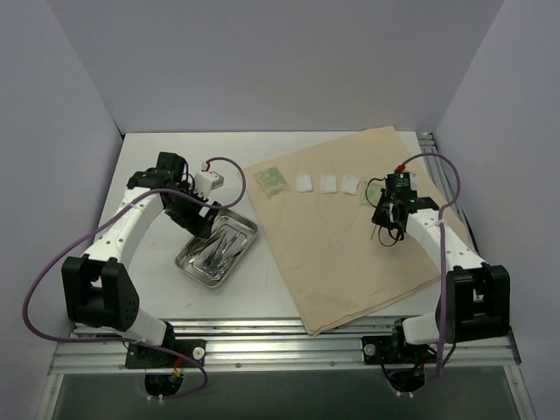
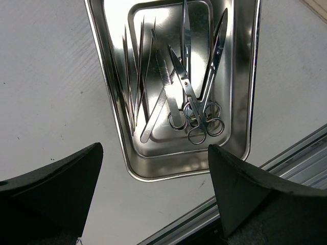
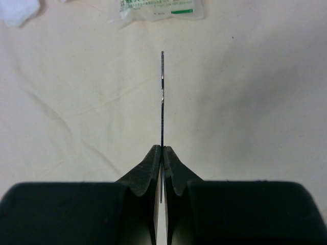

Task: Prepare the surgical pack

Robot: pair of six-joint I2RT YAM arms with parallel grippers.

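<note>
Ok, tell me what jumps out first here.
A big tan cloth covers the table's right half. The right gripper, over it, is shut on a thin steel tool. Left of the cloth, the open left gripper hovers above a tray of scissors and tweezers.

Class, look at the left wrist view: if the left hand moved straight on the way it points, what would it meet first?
Most likely the scissors, whose ring handles lie in the steel tray straight ahead of the open left hand; depth is hard to judge.
</note>
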